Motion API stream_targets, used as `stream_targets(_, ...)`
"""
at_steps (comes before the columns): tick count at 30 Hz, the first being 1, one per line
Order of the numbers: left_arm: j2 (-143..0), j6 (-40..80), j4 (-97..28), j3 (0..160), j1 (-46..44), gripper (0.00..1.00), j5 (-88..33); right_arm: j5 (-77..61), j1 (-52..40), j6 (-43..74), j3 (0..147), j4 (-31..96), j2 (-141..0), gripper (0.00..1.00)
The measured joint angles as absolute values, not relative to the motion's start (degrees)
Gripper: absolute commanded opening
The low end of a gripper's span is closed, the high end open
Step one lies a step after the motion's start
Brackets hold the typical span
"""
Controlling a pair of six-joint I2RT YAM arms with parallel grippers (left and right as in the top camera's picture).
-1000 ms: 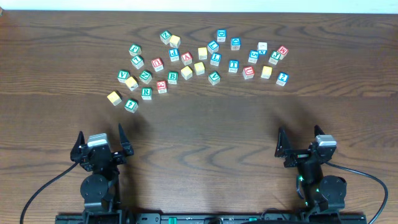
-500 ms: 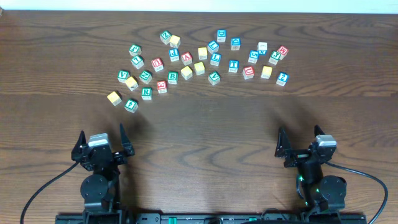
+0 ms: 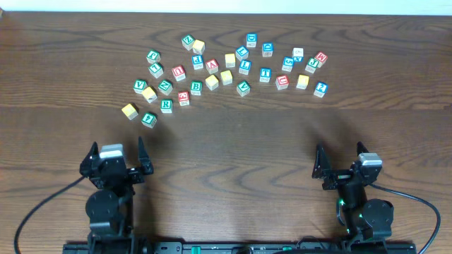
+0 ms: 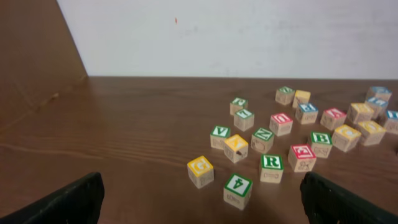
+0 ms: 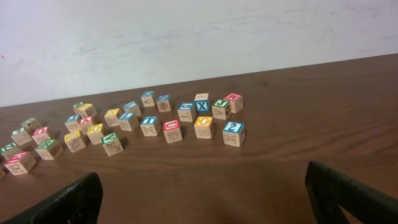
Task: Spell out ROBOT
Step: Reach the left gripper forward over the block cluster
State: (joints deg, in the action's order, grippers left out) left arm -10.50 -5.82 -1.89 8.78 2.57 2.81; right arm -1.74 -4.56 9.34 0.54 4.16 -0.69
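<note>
Lying among cubes (image 3: 212,82) on the worktop (image 3: 233,141) are green R (image 3: 166,106), green B (image 3: 196,87) and blue T (image 3: 265,73). The left tool (image 3: 116,147) and right tool (image 3: 340,152) gape wide, holding nothing.

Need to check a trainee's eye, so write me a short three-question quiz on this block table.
1. True or false: the left end effector is gripping a cube.
2. The green R cube lies nearer which end effector? A) left B) right C) equally near both
3. Which wrist view shows the blue 2 cube?
Key: 1 false, it stands open and empty; 2 A; 3 the right wrist view.
</note>
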Motion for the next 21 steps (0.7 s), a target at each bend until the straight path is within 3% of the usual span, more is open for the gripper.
stream_targets(10, -29.3, -5.8, -3.2, 21.8, 2.6, 0.99, -3.1, -1.7, -4.6, 9.3, 0.5, 4.2, -0.7, 0.99)
stream_targets(21, -52.9, -5.1, -16.8, 45.1, 2.6, 0.99, -9.8, -1.7, -4.6, 9.3, 0.5, 4.1, -0.7, 0.99)
